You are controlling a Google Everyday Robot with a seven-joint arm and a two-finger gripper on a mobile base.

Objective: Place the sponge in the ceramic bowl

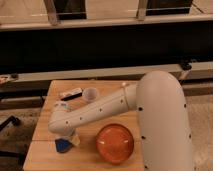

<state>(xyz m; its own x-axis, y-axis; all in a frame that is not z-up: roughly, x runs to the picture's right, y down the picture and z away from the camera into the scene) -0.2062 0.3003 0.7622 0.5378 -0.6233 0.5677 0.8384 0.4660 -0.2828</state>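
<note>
Low near the worktop's (44, 159) front edge, my hand (69, 139) sat right at the blue sponge (62, 146); whether it gripped or stood wide, I could not tell. That sponge lay on the wood, beside the orange ceramic bowl (115, 144), not inside.

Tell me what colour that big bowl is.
Glossy orange. The bowl shows best in the camera view, with the gripper beside it, at the sponge.
</note>
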